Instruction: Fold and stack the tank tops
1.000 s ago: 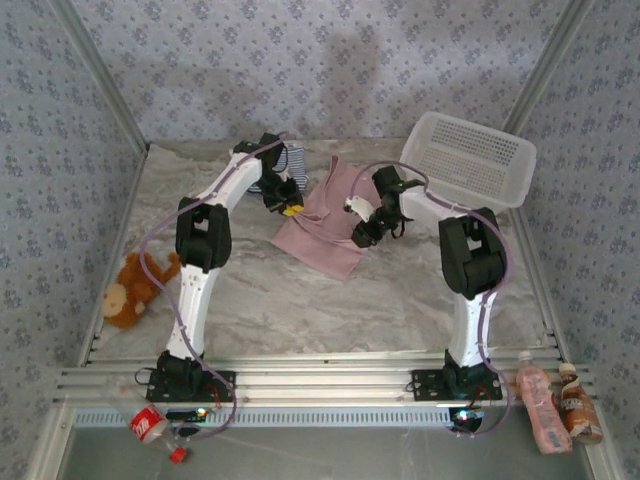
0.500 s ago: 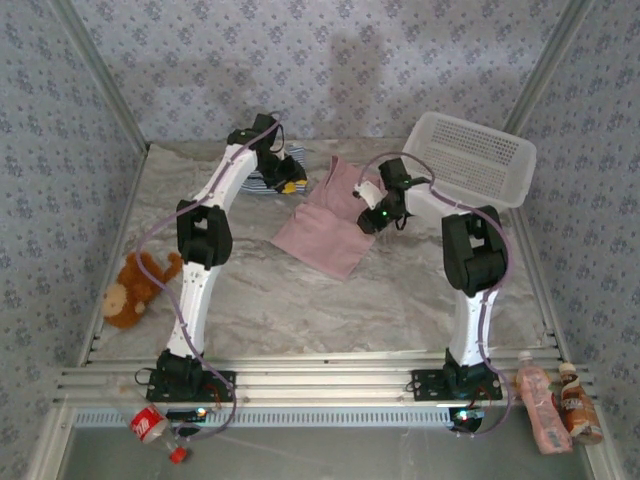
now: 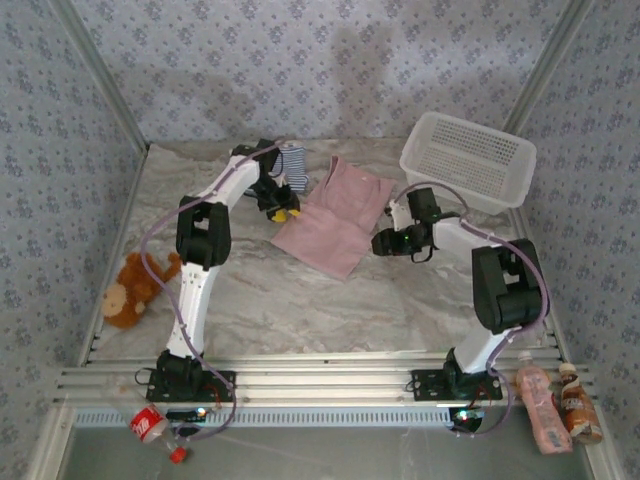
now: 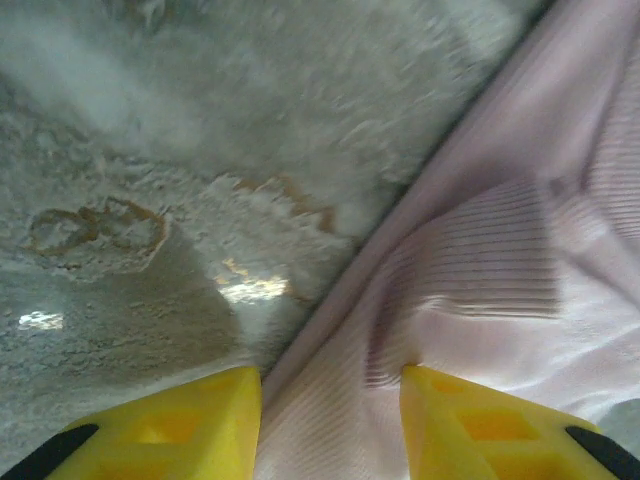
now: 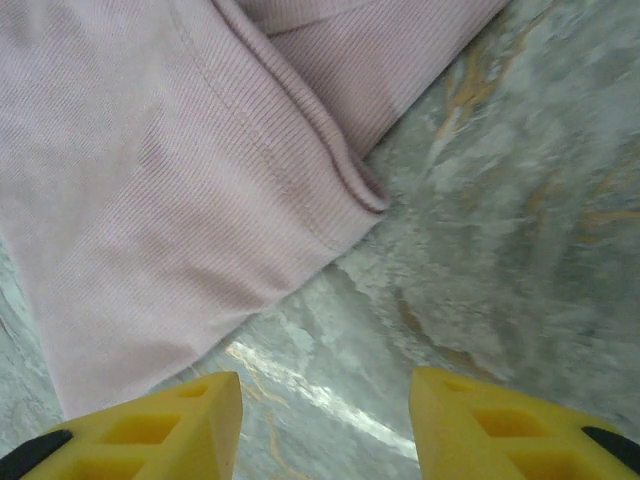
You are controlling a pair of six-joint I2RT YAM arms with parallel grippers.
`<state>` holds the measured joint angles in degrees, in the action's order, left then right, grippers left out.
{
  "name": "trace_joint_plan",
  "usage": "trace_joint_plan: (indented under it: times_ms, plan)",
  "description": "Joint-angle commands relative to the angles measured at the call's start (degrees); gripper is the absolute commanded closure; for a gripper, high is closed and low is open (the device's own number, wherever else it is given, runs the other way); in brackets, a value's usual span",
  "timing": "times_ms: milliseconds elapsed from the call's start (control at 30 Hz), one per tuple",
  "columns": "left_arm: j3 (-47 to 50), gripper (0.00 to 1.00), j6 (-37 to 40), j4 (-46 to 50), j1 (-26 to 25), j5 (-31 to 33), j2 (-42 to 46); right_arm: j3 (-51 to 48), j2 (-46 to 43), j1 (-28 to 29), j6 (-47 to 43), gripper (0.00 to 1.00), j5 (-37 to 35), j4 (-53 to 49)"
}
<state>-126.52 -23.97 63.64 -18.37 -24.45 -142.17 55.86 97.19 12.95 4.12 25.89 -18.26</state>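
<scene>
Right pincer [image 3: 384,243] is off the pink top [image 3: 335,215] now, hanging half open over bare desk [image 5: 500,200] at its right edge. Left pincer [image 4: 325,390] is straddling the left edge, also part open. Pink top is lying mid-frame, striped top [image 3: 293,165] bunched behind it. I'm reading this as lining up the next fold.

Rear tank top [image 3: 293,162] left of centre tank top [image 3: 335,215]; basket [image 3: 460,185] right.

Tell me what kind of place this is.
Probably a staged lab test cell rather than a home: a marble-look table boxed in by wallpapered panels, with aluminium rails along the near edge.
</scene>
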Motion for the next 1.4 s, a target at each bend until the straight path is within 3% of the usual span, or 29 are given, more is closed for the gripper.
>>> trace_joint_plan:
  times_ms: [0, 300, 500, 667, 933, 1133, 1367]
  plan:
    - [0.28, 0.59, 2.85, -1.26, -0.18, 0.07, 3.46, 2.03, 2.8, 1.44, 4.27, 0.49, 0.56, 3.83]
    - [-2.85, 0.59, 3.35, -3.07, -0.43, -3.39, -0.42, 11.07, 11.59, 3.07, 4.83, 0.49, -3.79, 1.28]
    - [-4.32, 0.6, 3.99, -2.65, -0.6, -4.38, -1.87, 16.49, 14.66, 3.87, 3.85, 0.53, -6.64, -4.29]
    - [-4.43, 0.63, 4.97, -2.56, -1.01, -5.6, -2.59, 17.36, 14.19, 4.78, 2.1, 0.76, -7.23, -6.18]
    - [-4.47, 0.66, 5.86, -2.02, -1.31, -6.04, -3.38, 18.36, 10.16, 5.86, -0.14, 0.91, -8.84, -8.7]
    - [-4.68, 0.7, 5.86, -2.11, -1.4, -6.67, -3.29, 20.19, 9.21, 6.77, -3.82, 0.92, -8.66, -6.33]
    - [-4.79, 0.75, 4.82, -3.23, -0.98, -6.93, -2.87, 21.13, 13.09, 4.58, -5.93, 0.92, -2.43, 0.84]
